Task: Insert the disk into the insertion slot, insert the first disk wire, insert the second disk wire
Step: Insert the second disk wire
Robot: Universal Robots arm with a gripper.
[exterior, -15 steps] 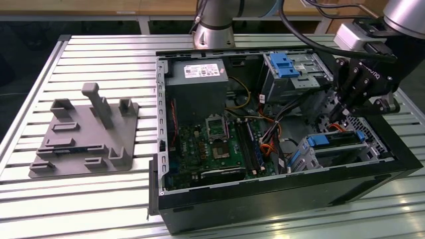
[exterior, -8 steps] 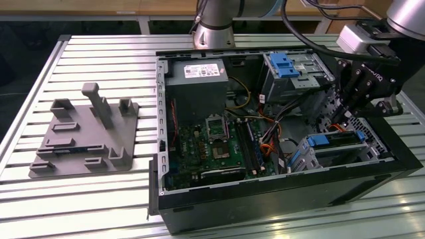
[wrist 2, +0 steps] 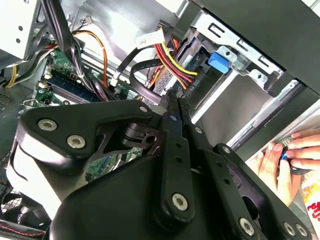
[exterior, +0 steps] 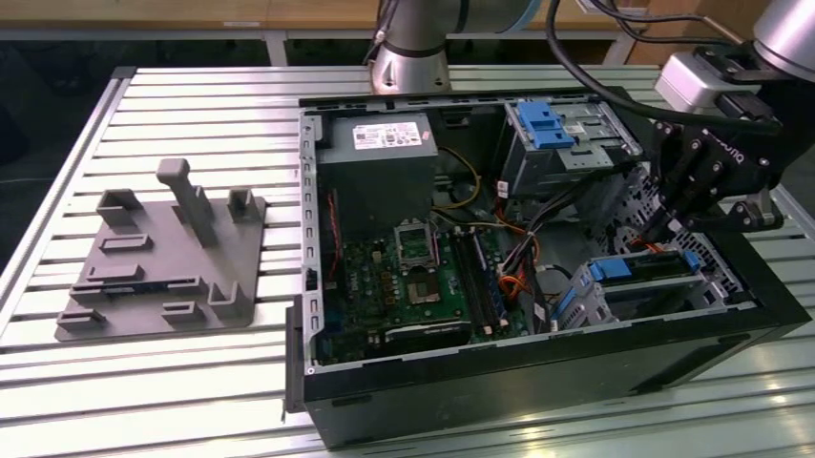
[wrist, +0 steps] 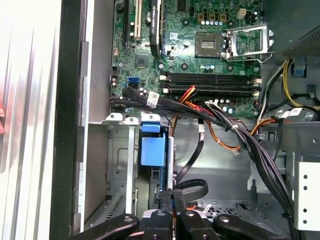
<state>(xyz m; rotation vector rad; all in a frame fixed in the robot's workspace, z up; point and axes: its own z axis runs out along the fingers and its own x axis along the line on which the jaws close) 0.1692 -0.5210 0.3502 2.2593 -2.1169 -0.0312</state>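
The disk [exterior: 643,268] in its blue carrier [wrist: 151,150] lies inside the insertion slot [exterior: 609,298], the low grey metal bay at the case's corner toward the exterior view's right. My gripper [exterior: 663,233] reaches down into the case just behind the disk. Its fingers [wrist: 166,220] are pressed together at the disk's rear edge. They look shut on the end of a black disk wire [wrist: 194,187] that loops away from them. In the second wrist view the gripper [wrist 2: 172,103] meets the same black wire [wrist 2: 142,75].
The black computer case [exterior: 510,401] lies open on a slatted metal table [exterior: 191,105]. Inside are the motherboard [exterior: 407,277], a power supply [exterior: 376,162], a taller cage with a blue latch [exterior: 551,124] and cable bundles [wrist: 250,142]. A grey fixture plate [exterior: 153,267] lies at the exterior view's left. A person's hand [wrist 2: 285,160] rests outside the case.
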